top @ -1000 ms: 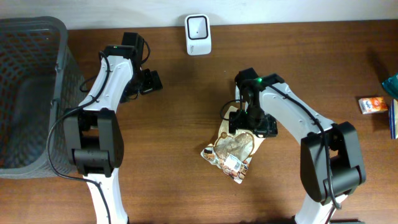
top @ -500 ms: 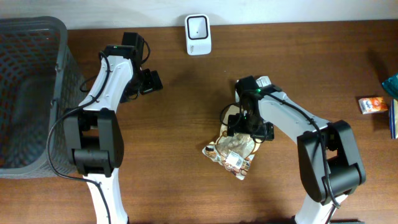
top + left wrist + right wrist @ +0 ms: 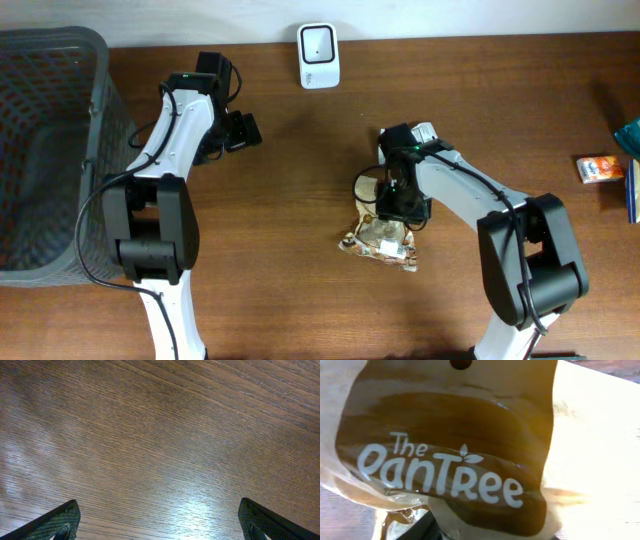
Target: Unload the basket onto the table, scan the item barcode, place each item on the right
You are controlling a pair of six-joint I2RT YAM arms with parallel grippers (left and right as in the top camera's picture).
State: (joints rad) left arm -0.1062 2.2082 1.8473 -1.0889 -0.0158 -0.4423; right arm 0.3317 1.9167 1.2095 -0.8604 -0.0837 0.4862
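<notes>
The item is a brown-and-cream snack bag [image 3: 382,243] lying crumpled on the wooden table, right of centre. My right gripper [image 3: 393,205] presses down on its upper end and is closing on it. In the right wrist view the bag [image 3: 455,460] fills the frame, with white "The PanTree" lettering, and only a dark bit of one finger [image 3: 427,530] shows at the bottom. A white barcode label is visible on the bag's lower part in the overhead view. The white scanner [image 3: 319,55] stands at the table's far edge. My left gripper [image 3: 245,130] hovers open over bare wood at the left, its fingertips [image 3: 60,520] wide apart.
A dark mesh basket [image 3: 95,60] fills the far left. A small orange box [image 3: 598,168] and a teal item [image 3: 630,135] lie at the right edge. Bare wood separates the bag from the scanner.
My right gripper has dropped onto the bag's top end and begun closing on it. The bag has bunched up and shifted slightly right. The left arm has not moved.
</notes>
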